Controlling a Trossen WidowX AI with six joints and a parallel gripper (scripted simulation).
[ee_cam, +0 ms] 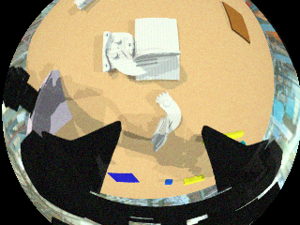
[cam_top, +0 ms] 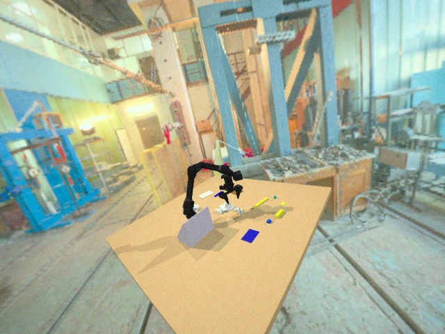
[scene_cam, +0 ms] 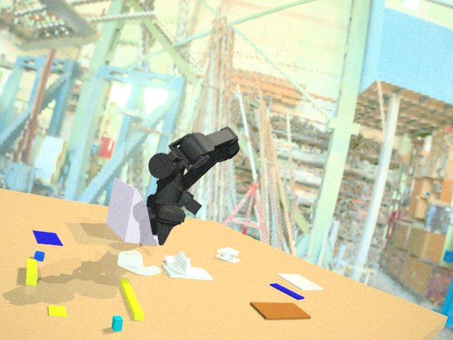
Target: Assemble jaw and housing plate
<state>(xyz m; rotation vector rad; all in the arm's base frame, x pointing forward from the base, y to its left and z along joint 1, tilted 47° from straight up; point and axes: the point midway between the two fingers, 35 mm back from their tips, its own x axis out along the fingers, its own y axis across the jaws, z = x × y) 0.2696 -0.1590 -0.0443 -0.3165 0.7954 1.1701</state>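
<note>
Closest to the wrist camera, the gripper (cam_top: 232, 200) (scene_cam: 163, 234) (ee_cam: 164, 127) stands wide apart with nothing between its fingers. Past the fingertips, the loose white jaw (cam_top: 238, 211) (scene_cam: 132, 261) (ee_cam: 174, 112) lies on the table (cam_top: 229, 273) (scene_cam: 219, 314) (ee_cam: 206, 70), apart from the base and off the free pin. Beyond it is the white base (cam_top: 223, 208) (scene_cam: 197, 273) (ee_cam: 157, 35), the fitted jaw (scene_cam: 180, 262) (ee_cam: 128, 67) on it; whether any teeth touch is too small to tell. Farther off, a small white part — perhaps the housing plate, I cannot be sure — (cam_top: 196, 207) (scene_cam: 228, 255) (ee_cam: 84, 4) is cut by the wrist view's top edge and partly covered by the arm from the top view. One finger blots out part of the long yellow bar (cam_top: 260, 202) (scene_cam: 132, 299) (ee_cam: 234, 135) in the wrist view. The exterior view gives the brown plate (scene_cam: 279, 310) (ee_cam: 235, 22) whole, while the gripper nearly hides it from the top view. That exterior view overlaps the fingers, so their spread reads properly only from the wrist and top views.
</note>
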